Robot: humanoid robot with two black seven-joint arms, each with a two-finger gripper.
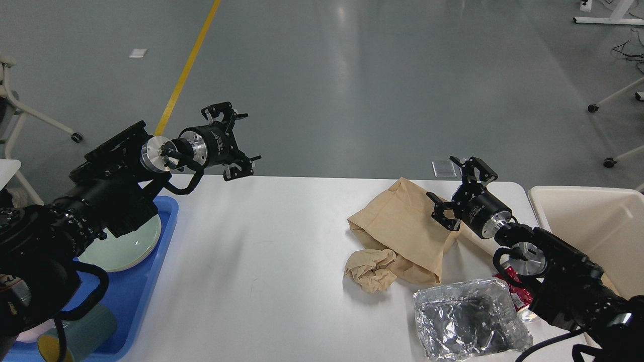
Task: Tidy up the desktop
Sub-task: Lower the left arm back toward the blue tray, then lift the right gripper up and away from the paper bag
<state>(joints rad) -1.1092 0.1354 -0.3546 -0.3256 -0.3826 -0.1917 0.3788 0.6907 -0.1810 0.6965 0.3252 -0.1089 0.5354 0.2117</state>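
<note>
The white desktop (261,236) fills the lower half of the head view. On its right half lie a flat brown paper bag (402,226), a crumpled brown paper ball (370,269), a crinkled foil container (468,319) and a bit of red wrapper (513,284). My right gripper (455,193) hangs open just over the bag's right edge, holding nothing. My left gripper (236,143) is open and empty above the desktop's far left edge.
A blue tray (151,281) at the left holds a pale green plate (131,249) and a dark green cup (83,332), partly hidden by my left arm. A cream bin (588,226) stands past the desktop's right end. Chair legs and casters stand on the grey floor beyond.
</note>
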